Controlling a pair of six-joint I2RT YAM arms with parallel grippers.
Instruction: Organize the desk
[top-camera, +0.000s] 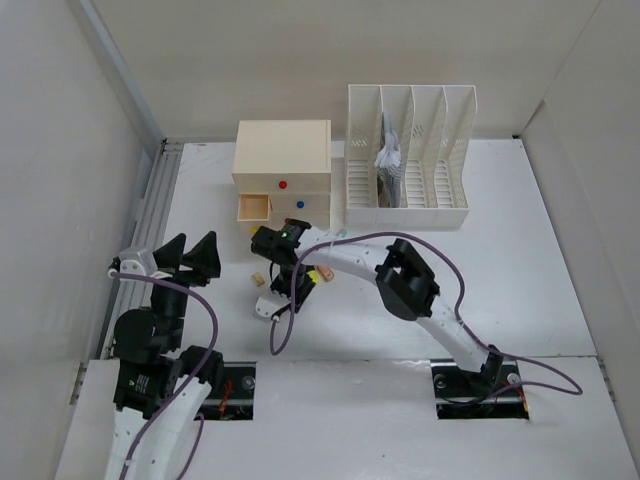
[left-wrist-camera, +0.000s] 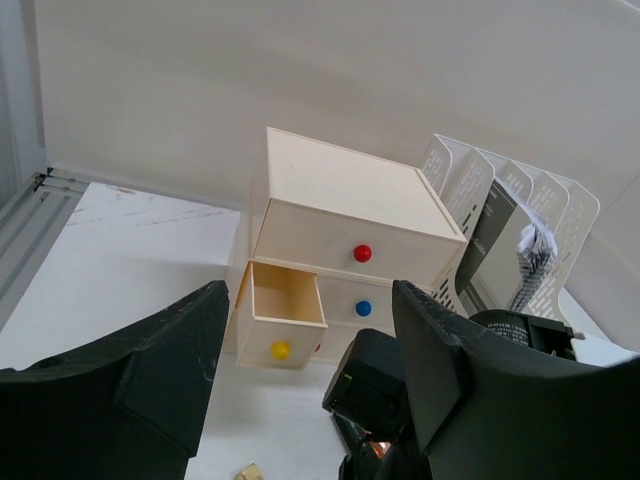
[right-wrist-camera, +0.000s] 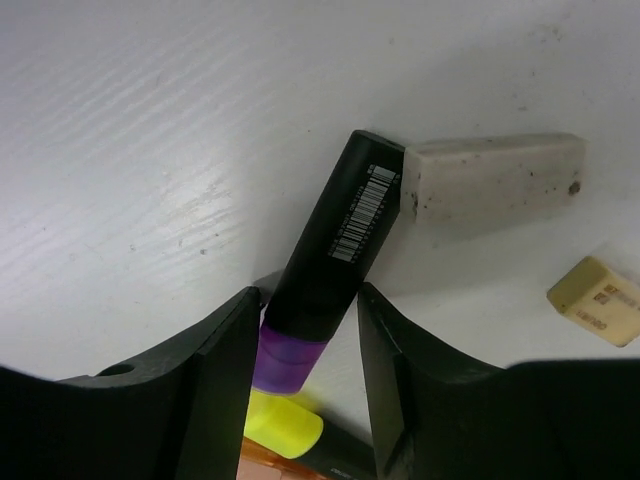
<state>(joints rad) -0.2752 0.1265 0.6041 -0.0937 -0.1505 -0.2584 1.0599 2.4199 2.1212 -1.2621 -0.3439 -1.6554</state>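
Observation:
The desk (top-camera: 520, 270) is a white tabletop with pale walls. My right gripper (top-camera: 284, 284) points down at it in front of the cream drawer box (top-camera: 282, 160). In the right wrist view its fingers (right-wrist-camera: 215, 370) stand either side of a black marker with a purple band (right-wrist-camera: 335, 240) lying on the desk. The left finger is at the band and a small gap shows on the right. My right gripper (right-wrist-camera: 310, 345) is open. A yellow highlighter (right-wrist-camera: 285, 425) lies under the marker's end. My left gripper (top-camera: 195, 255) is open and empty, above the desk's left side.
A white eraser (right-wrist-camera: 490, 178) touches the marker's far end; a small tan eraser (right-wrist-camera: 595, 298) lies beside it. The box's lower left drawer (left-wrist-camera: 283, 310) with a yellow knob stands open. A white file rack (top-camera: 410, 160) holds papers. A metal rail (top-camera: 150, 220) runs along the left edge.

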